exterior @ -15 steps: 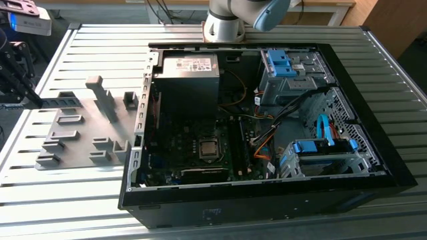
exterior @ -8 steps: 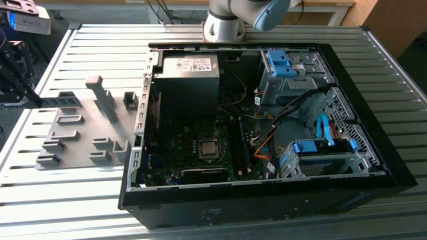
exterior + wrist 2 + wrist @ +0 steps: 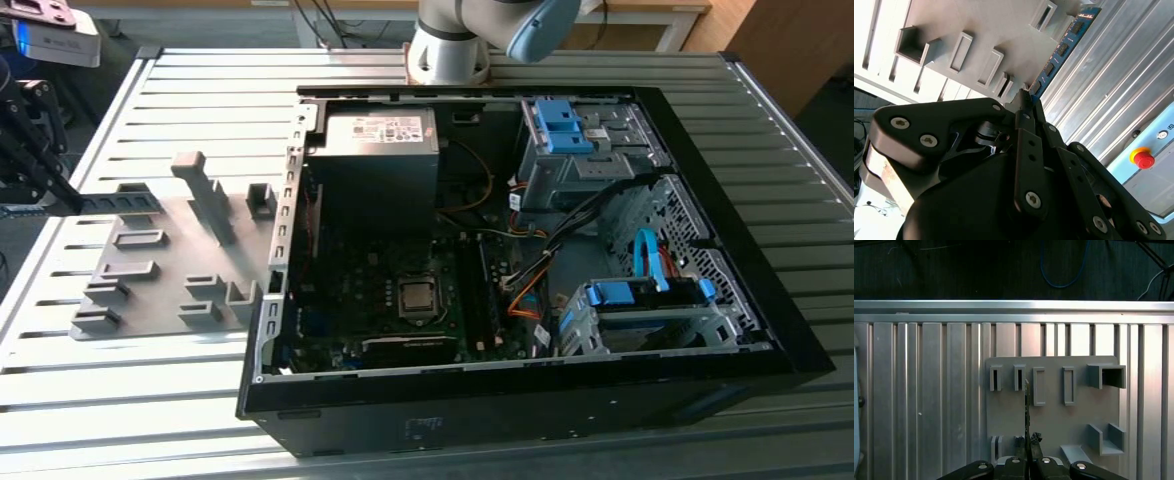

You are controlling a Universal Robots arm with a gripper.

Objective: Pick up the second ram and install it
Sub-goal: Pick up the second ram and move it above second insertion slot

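Observation:
The second ram (image 3: 1060, 49) is a narrow blue-green board with black chips, and my gripper (image 3: 1026, 100) is shut on one end of it. In the first wrist view the ram (image 3: 1027, 405) appears edge-on, rising from the gripper (image 3: 1029, 442) over the grey slotted holder plate (image 3: 1054, 425). In the exterior view the gripper (image 3: 56, 200) is at the far left, and the ram (image 3: 120, 203) reaches from it out over the holder plate (image 3: 160, 285). The open computer case (image 3: 534, 385) lies to the exterior view's right of the plate, with the motherboard (image 3: 400, 320) exposed.
The holder plate carries several raised slotted blocks and a tall post (image 3: 207, 195). Inside the case are a power supply (image 3: 378, 135), drive cages (image 3: 587, 150) and loose cables (image 3: 534, 270). The arm's base (image 3: 451, 45) stands behind the case. A red stop button (image 3: 1143, 159) sits on a panel on the table.

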